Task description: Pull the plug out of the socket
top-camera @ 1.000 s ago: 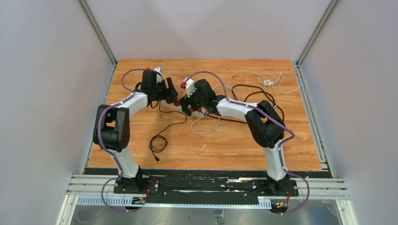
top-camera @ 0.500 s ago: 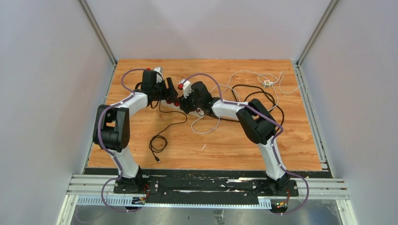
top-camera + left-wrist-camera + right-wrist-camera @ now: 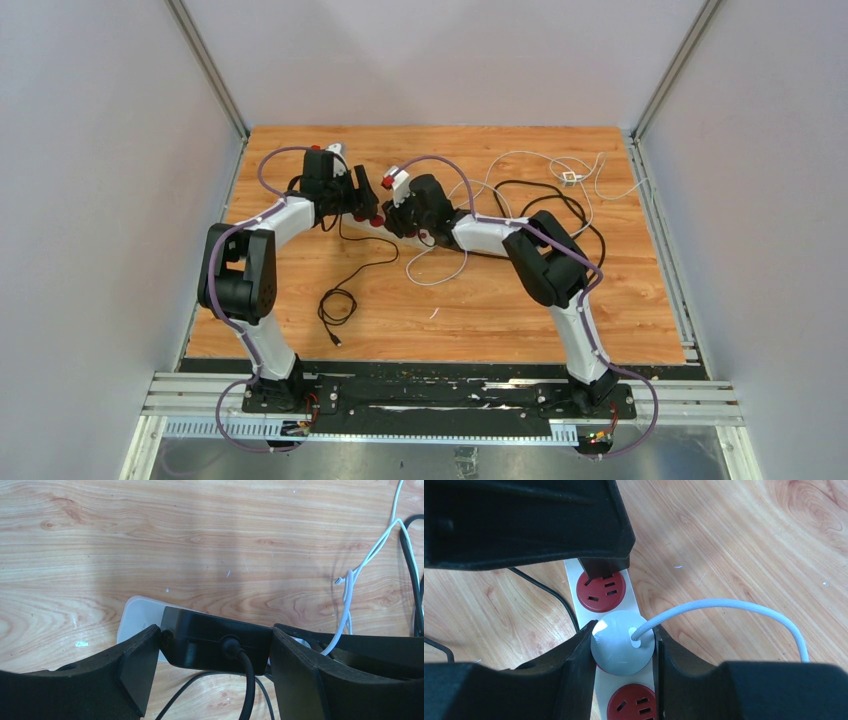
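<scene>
"As you work outward from the near edge, what is recorded first?" asks the auditor.

"A loose black cable [image 3: 335, 305] coiled on the table [image 3: 480, 320], well apart from both tools. Beyond it the socket [image 3: 600, 592] lies mid-table beneath the two arms' heads, red outlets [image 3: 630, 706] facing up," the inspector replies.

"Its long axis?"

"From above, crosswise, left to right, though mostly covered. In the right wrist view it runs bottom to top, leaning slightly left. One white end shows in the left wrist view, beyond the left finger."

"State of the tools?"

"The right gripper [image 3: 622, 647] is clenched on the plug [image 3: 616, 652], a round white cap seated between two free outlets. A finger presses each side, and its white cable [image 3: 724, 604] leaves rightward. The left gripper [image 3: 216, 630] stands wide yet closed about a black adapter [image 3: 200, 640] seated on the socket, a finger against each end. The adapter sits on the socket at the edge of a free outlet."

"Change since a second ago?"

"The right jaws stood open then; they have shut on the plug. That wrist has moved nearer the left gripper, elbow swung left. Left arm and socket unchanged. Farthest back, tangled cables [image 3: 568, 178] lie at the right."
</scene>
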You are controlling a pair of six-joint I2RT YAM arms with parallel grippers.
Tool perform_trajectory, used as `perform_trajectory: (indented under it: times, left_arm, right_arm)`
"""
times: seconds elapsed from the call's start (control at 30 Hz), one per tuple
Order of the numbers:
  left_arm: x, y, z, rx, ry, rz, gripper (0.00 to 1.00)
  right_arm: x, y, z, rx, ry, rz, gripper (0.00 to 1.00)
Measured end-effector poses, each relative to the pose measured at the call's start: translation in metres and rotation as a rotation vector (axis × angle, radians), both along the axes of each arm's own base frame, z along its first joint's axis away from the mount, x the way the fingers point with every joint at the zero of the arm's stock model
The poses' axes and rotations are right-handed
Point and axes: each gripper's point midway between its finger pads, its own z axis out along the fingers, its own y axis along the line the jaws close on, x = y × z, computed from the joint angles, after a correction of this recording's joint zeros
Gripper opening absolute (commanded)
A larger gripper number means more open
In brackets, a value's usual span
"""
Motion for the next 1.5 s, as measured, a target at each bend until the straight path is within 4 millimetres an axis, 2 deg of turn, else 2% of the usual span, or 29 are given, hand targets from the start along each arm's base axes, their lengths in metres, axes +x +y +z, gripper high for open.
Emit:
perform_trajectory:
  times: [0.37, 0.93, 1.3, 1.5]
  left_arm:
    - [0.0, 0.0, 0.0, 0.001, 0.0, 0.0, 0.73]
    - [0.001, 0.002, 0.0, 0.0, 0.002, 0.016, 0.73]
    - [0.001, 0.002, 0.0, 0.0, 0.002, 0.016, 0.73]
    - [0.001, 0.002, 0.0, 0.0, 0.002, 0.016, 0.73]
  right_arm:
    - [-0.002, 0.001, 0.0, 0.042, -0.016, 0.013, 0.0]
    - [-0.002, 0.005, 0.005, -0.178, -0.332, 0.115, 0.0]
    - [-0.004, 0.003, 0.008, -0.116, -0.253, 0.096, 0.0]
    - [-0.011, -0.001, 0.024, -0.002, -0.123, 0.105, 0.0]
